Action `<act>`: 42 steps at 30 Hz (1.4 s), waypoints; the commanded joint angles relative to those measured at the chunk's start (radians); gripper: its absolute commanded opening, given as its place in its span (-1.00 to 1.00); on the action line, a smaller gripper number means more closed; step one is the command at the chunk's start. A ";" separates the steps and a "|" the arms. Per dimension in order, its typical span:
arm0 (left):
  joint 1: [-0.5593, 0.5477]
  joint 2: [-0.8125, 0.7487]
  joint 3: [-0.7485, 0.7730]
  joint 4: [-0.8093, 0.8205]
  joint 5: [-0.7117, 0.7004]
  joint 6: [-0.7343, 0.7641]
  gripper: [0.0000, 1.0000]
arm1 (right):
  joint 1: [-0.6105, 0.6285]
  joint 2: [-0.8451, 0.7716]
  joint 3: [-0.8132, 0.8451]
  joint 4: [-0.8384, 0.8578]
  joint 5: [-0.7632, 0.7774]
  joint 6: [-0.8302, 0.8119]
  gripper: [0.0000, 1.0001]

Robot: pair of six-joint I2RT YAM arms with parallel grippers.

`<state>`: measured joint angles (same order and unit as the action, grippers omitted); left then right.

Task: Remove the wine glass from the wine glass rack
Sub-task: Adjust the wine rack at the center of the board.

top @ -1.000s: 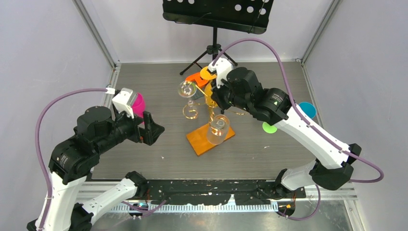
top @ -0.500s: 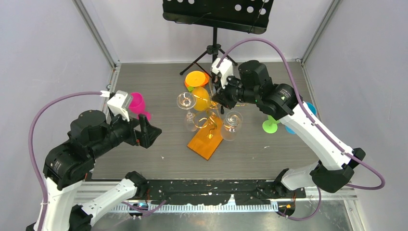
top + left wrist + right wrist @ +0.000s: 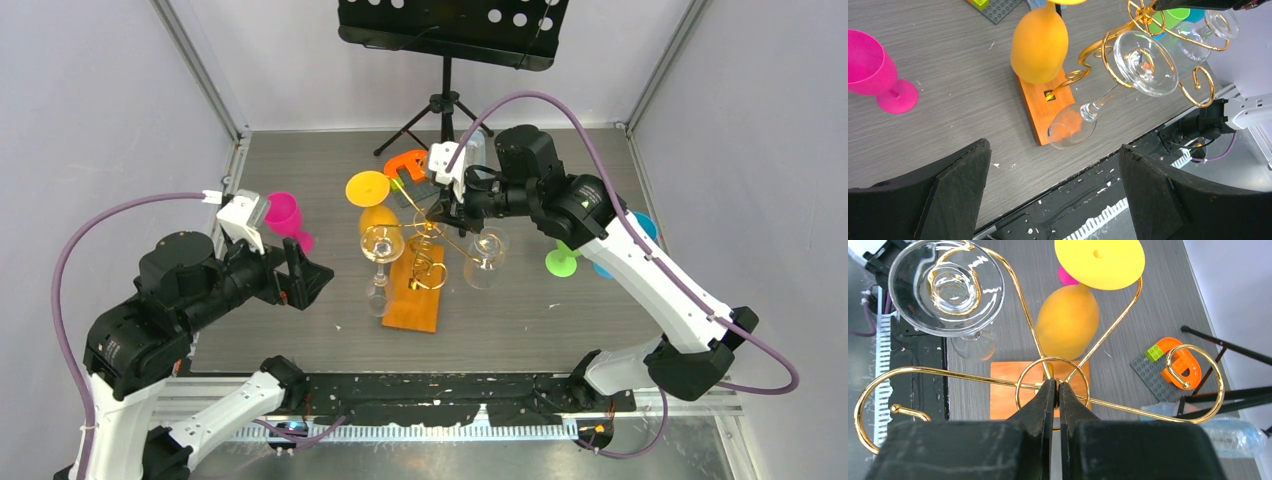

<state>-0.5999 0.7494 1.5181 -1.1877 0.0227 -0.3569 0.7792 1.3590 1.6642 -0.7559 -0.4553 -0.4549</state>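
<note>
The wine glass rack is a tree of gold wire arms on an orange wooden base. A clear wine glass hangs upside down and tilted on its left arm. It also shows in the left wrist view and the right wrist view. A second clear glass and a yellow-orange glass hang on other arms. My right gripper is shut on the rack's centre post at the top. My left gripper is open and empty, left of the rack, its fingers apart from the glass.
A pink glass stands on the table behind my left gripper. Green and blue glasses sit under my right arm. An orange piece on a grey brick plate and a black music stand are at the back.
The rack has turned in my right gripper's hold. Its base swung round and the clear glass and yellow-orange glass came toward my left gripper. My left arm barely moved.
</note>
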 commanded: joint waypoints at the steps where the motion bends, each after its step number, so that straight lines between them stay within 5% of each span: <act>1: 0.005 -0.008 0.037 0.003 0.005 -0.004 0.92 | 0.010 0.001 0.053 0.022 -0.142 -0.087 -0.88; 21: 0.005 -0.011 0.044 -0.016 -0.014 0.003 0.92 | 0.010 0.139 0.138 0.063 -0.240 -0.119 -0.85; 42: 0.005 0.005 0.042 -0.007 -0.043 0.028 0.93 | 0.009 0.004 0.133 0.181 -0.004 0.016 -0.06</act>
<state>-0.5999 0.7441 1.5368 -1.2171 0.0162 -0.3538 0.7841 1.4727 1.7771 -0.6811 -0.5640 -0.5259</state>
